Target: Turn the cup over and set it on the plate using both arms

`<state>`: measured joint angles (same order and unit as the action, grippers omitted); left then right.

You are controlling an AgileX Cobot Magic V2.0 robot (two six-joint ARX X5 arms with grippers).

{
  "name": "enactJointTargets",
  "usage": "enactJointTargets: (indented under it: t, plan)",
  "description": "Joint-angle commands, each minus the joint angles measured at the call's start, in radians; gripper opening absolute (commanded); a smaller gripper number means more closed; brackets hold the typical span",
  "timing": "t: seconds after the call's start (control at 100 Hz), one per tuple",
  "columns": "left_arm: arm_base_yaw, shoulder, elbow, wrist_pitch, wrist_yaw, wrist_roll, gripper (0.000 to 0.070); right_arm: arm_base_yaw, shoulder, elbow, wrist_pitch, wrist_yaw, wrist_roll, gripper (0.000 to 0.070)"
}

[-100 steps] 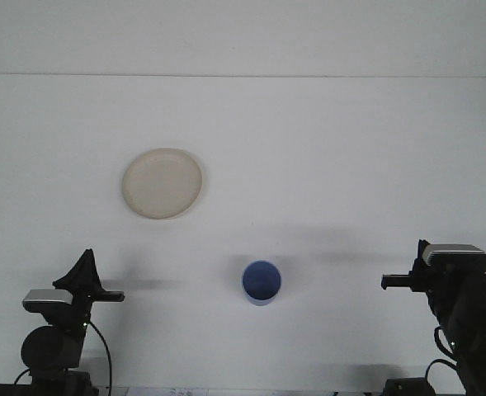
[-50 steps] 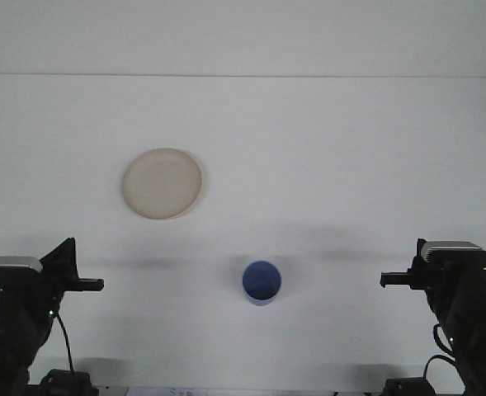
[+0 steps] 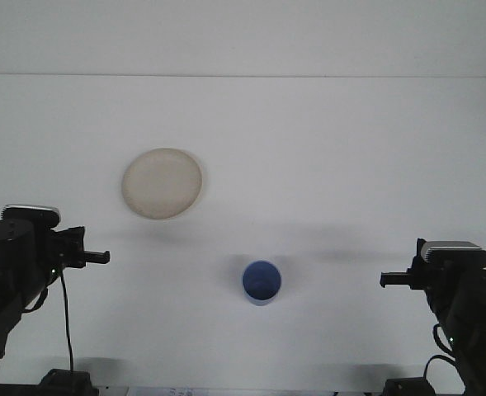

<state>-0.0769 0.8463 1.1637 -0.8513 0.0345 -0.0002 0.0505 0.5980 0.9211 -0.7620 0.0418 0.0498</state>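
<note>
Right claw [image 3: 386, 280] right of cup [image 3: 261, 283]

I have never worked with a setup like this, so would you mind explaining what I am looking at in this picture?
This is a single camera view looking forward over a white table, the way the robot faces. The two dark shapes at the bottom corners are the robot's two arms; each ends in a pincer, its grasping part. The left pincer sits at the left edge and the right pincer at the right edge, both pointing inward. Neither holds anything, and both are nearly shut. On the table lie a cream plate and, nearer the robot, a blue cup standing mouth up. The cup is not on the plate.
</note>
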Motion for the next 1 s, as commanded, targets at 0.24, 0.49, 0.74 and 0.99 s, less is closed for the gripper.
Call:
enactJointTargets:
  t: [0.24,0.49,0.74,0.99]
  plan:
    - [-0.037,0.127,0.019,-0.053,0.185,-0.055,0.0347,0.0,0.006,0.009,0.014,0.002,0.005,0.0007]
    - [-0.229,0.267,0.021,0.003,0.259,-0.095,0.0382,0.0,0.006,0.009,0.014,0.004,0.002,0.0007]
    - [-0.48,0.429,0.039,0.137,0.31,-0.147,0.0382,0.0,0.006,0.009,0.015,0.004,0.002,0.0007]
    - [-0.63,0.621,0.193,0.145,0.296,-0.119,0.0382,0.0,0.006,0.009,0.015,0.004,0.002,0.0007]
